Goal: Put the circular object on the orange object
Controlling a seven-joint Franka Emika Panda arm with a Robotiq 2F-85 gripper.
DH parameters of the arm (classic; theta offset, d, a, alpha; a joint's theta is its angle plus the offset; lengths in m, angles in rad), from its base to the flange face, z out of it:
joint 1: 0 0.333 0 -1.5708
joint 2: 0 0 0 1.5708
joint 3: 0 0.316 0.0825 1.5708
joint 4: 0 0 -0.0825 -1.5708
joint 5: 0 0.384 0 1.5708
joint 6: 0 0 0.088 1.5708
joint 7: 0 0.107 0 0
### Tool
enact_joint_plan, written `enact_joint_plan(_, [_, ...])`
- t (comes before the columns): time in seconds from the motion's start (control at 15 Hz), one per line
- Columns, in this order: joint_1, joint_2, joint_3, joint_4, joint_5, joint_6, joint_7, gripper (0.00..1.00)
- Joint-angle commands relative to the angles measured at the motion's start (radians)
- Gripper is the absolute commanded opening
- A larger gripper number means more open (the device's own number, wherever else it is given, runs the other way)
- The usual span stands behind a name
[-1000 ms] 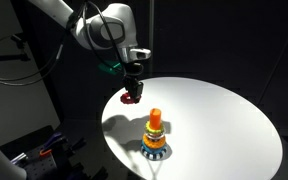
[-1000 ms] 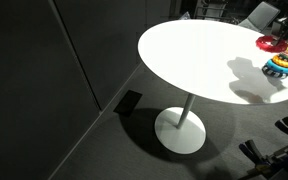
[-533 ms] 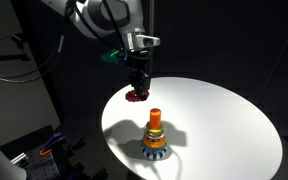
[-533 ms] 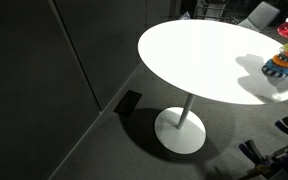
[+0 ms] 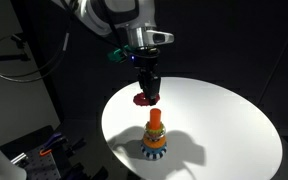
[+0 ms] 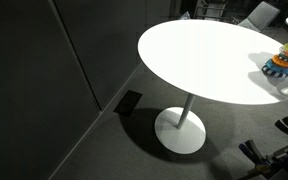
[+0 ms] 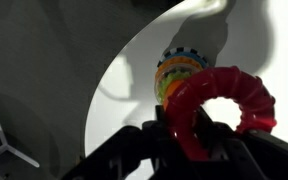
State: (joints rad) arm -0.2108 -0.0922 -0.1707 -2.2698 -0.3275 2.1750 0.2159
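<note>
My gripper point(image 5: 148, 92) is shut on the red ring point(image 5: 146, 99) and holds it in the air, a little above and to the left of the orange peg point(image 5: 155, 121). The peg rises from a stack of yellow and blue rings point(image 5: 155, 145) on the round white table point(image 5: 224, 125). In the wrist view the red ring point(image 7: 224, 105) is pinched at its left side between the fingers point(image 7: 164, 125), with the ring stack point(image 7: 179, 72) on the table beyond it. In an exterior view the stacking toy point(image 6: 284, 62) sits at the right edge; the gripper is out of that frame.
The table stands on a single white pedestal point(image 6: 184, 128) over a dark floor. Dark curtains surround the scene. Cables and equipment point(image 5: 29, 150) lie at the lower left beside the table.
The gripper has risen and moved right with the red ring, from near the table's far left edge to a spot close above the stacking toy.
</note>
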Motion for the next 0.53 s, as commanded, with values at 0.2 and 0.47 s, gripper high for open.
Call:
enact_joint_plan(0.2, [-0.017,0.057,-0.022,0.058,-0.028,-0.043,0.064,0.10])
enact_joint_plan(0.47, [-0.020,0.079,-0.040,0.057,-0.022,-0.025,0.066,0.10])
